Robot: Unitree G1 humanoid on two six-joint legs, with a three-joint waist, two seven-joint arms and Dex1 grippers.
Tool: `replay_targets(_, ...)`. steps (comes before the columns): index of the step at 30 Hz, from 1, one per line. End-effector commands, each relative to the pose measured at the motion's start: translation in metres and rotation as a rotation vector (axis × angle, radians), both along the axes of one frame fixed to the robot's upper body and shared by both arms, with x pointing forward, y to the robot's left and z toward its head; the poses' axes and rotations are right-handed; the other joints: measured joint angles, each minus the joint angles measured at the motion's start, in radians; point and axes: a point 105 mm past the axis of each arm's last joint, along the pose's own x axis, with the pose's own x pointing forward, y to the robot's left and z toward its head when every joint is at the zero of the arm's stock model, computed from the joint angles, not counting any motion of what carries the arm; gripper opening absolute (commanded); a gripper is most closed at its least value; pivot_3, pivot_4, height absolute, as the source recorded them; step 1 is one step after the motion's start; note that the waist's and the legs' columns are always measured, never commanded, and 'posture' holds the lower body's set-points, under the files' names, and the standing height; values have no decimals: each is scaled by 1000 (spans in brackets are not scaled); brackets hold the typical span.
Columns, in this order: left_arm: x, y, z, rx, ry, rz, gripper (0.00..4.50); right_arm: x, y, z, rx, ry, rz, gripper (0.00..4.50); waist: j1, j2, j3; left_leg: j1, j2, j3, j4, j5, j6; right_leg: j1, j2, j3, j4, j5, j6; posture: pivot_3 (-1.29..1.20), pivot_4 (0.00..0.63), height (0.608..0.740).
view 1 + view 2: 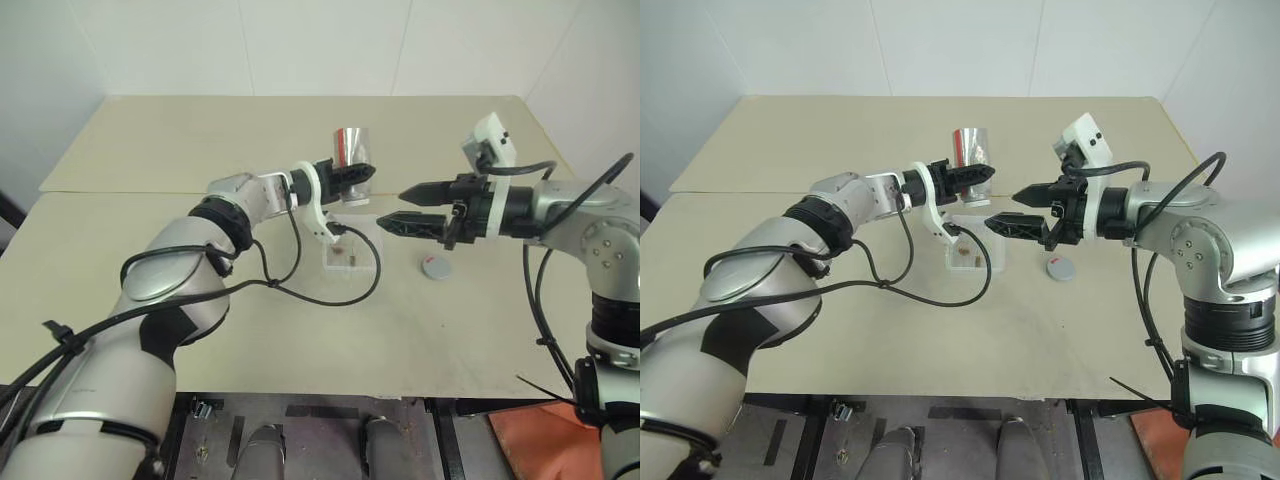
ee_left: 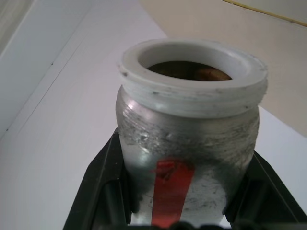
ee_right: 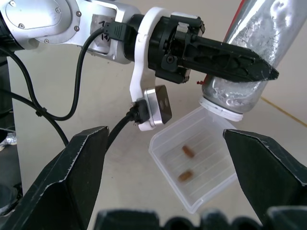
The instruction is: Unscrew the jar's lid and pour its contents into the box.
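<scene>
Head views: left gripper (image 1: 362,175) clamped on the jar (image 1: 350,146), held tilted above the box (image 1: 352,257), long axis steep, base up; the jar's arm is nearer the box. Right gripper (image 1: 392,205) spread wide, empty, just beside. Lid (image 1: 435,267) lies on the table (image 1: 180,140), right of the box.

Left wrist view: jar silvery, scuffed, red stripe, white threaded mouth uncapped.

Right wrist view: jar mouth points down over the box's far edge; two brown bits (image 3: 188,152) lie inside; pouring judged under way or nearly done.
</scene>
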Motion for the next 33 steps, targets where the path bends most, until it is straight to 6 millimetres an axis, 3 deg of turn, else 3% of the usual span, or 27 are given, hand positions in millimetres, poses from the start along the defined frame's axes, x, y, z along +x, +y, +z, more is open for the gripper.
replay_targets(1,-1,0,18,-34,-18,-15,1927,-7,-3,10,15,-48,-3,4472,0,0,0,0,0,0,0,0,0,0,0,0,0,0,0,0,150,740)
replay_targets(6,3,15,27,-240,151,57,1927,-6,-3,9,37,-49,-14,4472,0,0,0,0,0,0,0,0,0,0,0,0,1,0,0,0,150,740)
replay_targets(9,9,38,34,-506,378,133,1927,-6,-3,7,50,-67,-21,4472,-4,0,0,0,0,0,0,0,-1,0,0,0,0,0,0,0,150,740)
replay_targets(15,18,75,17,-1159,1186,235,1927,-9,3,2,48,-113,12,4472,-22,1,0,1,0,0,1,2,-1,0,-1,0,2,0,0,0,150,740)
replay_targets(19,8,101,9,-1506,1660,178,1927,-8,4,-3,17,-168,27,4472,-32,1,0,0,0,-1,3,2,0,0,-1,0,3,0,0,0,150,740)
replay_targets(21,-2,113,0,-1629,1798,140,1927,-7,2,-7,-1,-174,26,4472,-48,1,0,-1,0,-2,6,0,2,1,0,-1,3,0,0,0,150,740)
replay_targets(23,-11,118,-6,-1701,1848,127,1927,-6,1,-9,-8,-179,26,4472,-57,1,0,0,0,-2,12,-1,5,4,0,0,4,0,0,0,150,740)
replay_targets(27,-31,120,-47,-1709,1822,158,1927,-4,0,-11,-11,-175,22,4472,-67,1,-1,10,0,-2,14,-4,9,16,0,-1,2,0,0,0,150,740)
replay_targets(30,-32,121,-64,-1746,1777,177,1927,-4,0,-11,-6,-171,21,4472,-64,1,-1,13,0,-2,13,-6,13,16,0,-1,0,0,0,0,150,740)
replay_targets(33,-32,121,-69,-1748,1716,169,1927,-5,0,-10,0,-170,29,4472,-53,1,-1,12,0,-2,14,-6,13,16,0,-1,0,0,0,0,150,740)
